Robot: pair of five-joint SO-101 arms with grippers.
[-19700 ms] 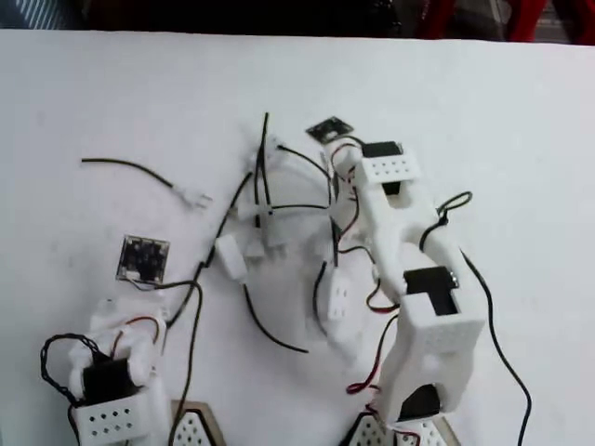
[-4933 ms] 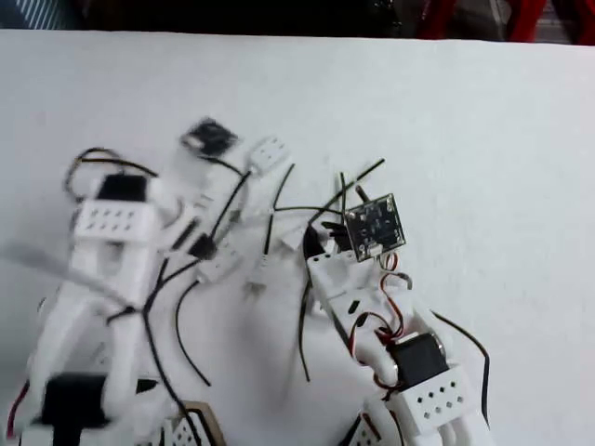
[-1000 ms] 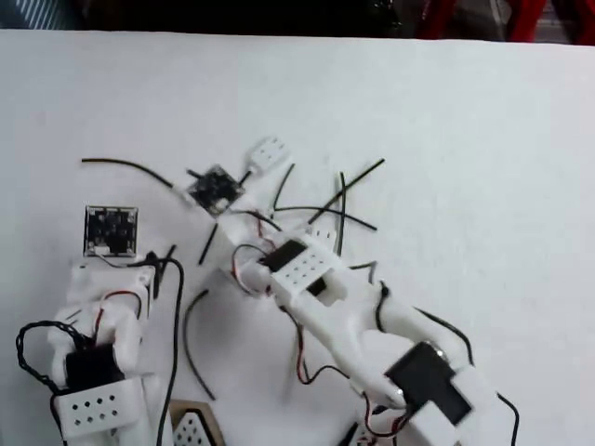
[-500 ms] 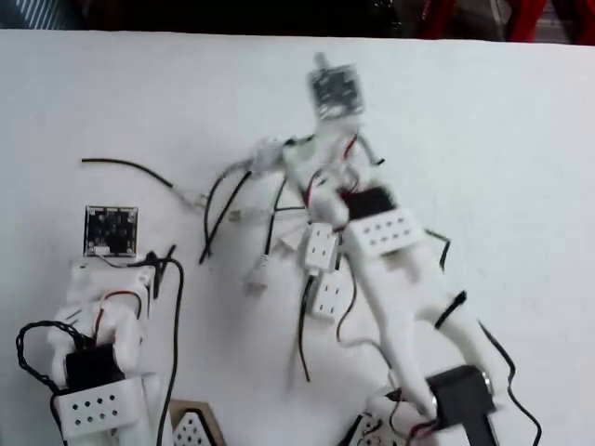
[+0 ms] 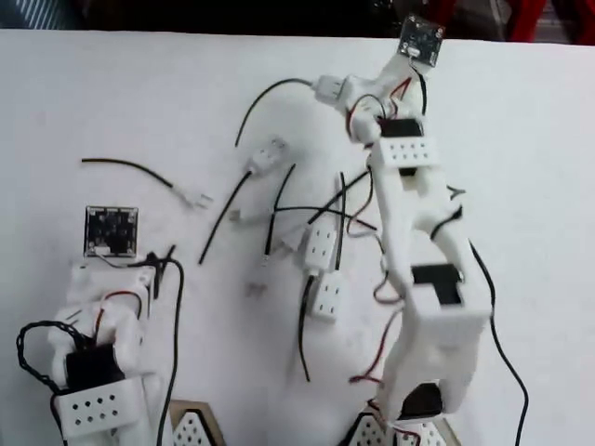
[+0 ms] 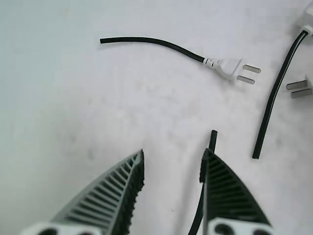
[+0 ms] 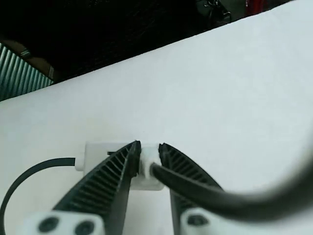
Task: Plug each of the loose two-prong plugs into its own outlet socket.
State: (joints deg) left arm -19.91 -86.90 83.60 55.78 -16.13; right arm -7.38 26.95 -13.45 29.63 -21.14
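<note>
My right gripper (image 7: 148, 148) is shut on a white plug piece (image 7: 110, 152) with a black cord (image 7: 27, 178). From above, the right gripper (image 5: 346, 91) holds the plug piece (image 5: 327, 87) near the table's far edge, its cord (image 5: 265, 93) curving back to the right. Three white outlet sockets lie mid-table (image 5: 268, 153) (image 5: 321, 243) (image 5: 325, 295). A loose two-prong plug (image 6: 229, 68) lies ahead of my left gripper (image 6: 172, 157), which is open over bare table at the near left. That plug (image 5: 195, 198) shows from above too.
Another loose plug (image 5: 257, 273) and stray prongs (image 6: 298, 88) lie among crossed black cords (image 5: 316, 212) mid-table. A cord end (image 6: 212, 134) lies beside my left gripper's finger. The table's far edge (image 5: 186, 32) meets a dark background.
The right arm has swung toward the far edge, carrying the white plug piece and trailing its cord. The left arm has stayed where it was.
</note>
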